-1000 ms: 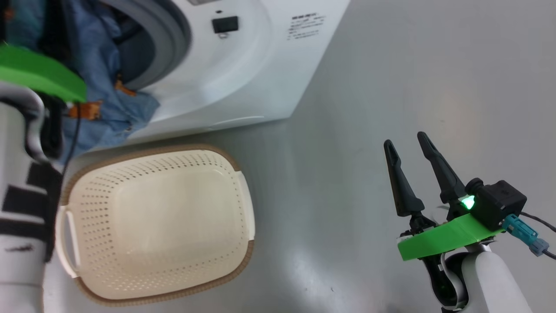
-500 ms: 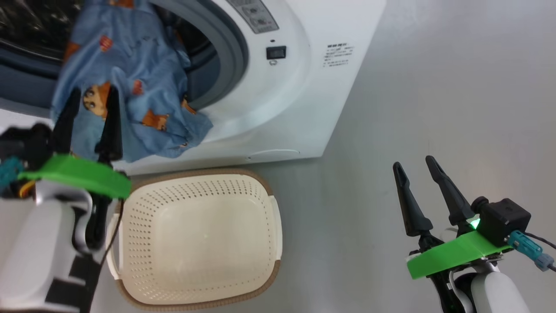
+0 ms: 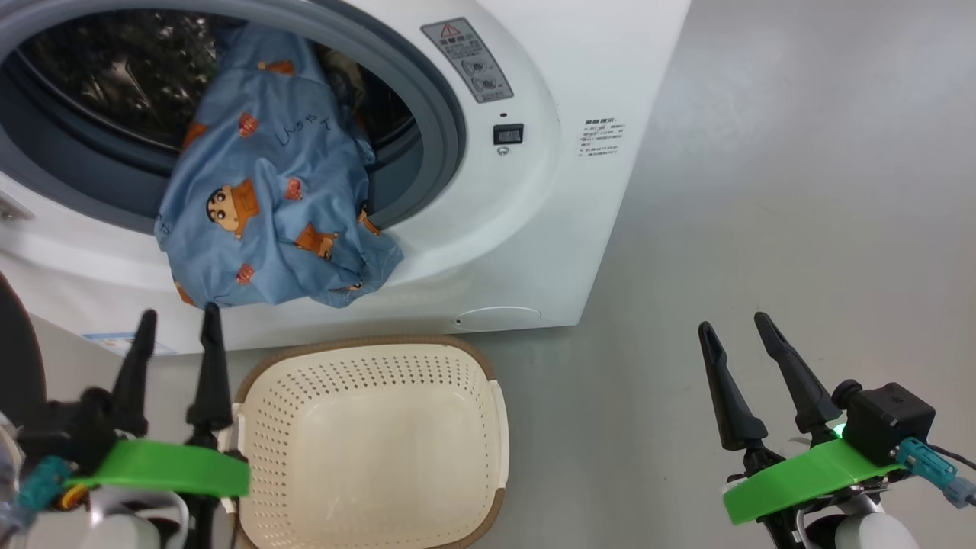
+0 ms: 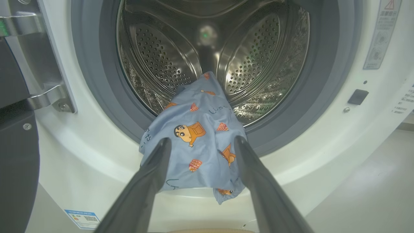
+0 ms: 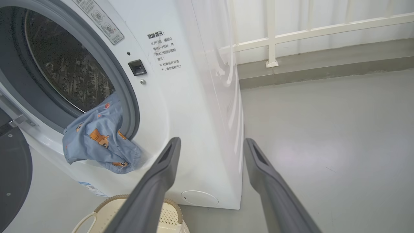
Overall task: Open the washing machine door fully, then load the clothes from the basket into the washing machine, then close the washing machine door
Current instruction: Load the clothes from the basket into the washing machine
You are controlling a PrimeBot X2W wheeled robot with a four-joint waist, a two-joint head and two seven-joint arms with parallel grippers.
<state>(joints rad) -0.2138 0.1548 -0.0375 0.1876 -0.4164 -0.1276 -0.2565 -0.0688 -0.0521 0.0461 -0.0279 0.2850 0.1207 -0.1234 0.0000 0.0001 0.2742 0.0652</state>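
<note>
Hanging half out of the drum (image 4: 155,58), the clothes (image 3: 271,206) are draping over the washer's (image 3: 549,229) front lip, upper end lying inside. Both the left claw (image 3: 177,311) and right claw (image 3: 732,321) are standing spread wide, gripping nothing. The basket (image 3: 358,341) is sitting just below, near end cut off; the door (image 4: 16,161) is running off frame, mostly hidden

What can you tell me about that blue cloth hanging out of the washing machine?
The clothes are soft light-blue fabric printed with small orange cartoon figures and dark scribbles. Half loaded: the upper part lies inside the steel drum, the rest drapes over the grey gasket and hangs down the white front of the washing machine, above the basket. Nothing grips it.
</note>
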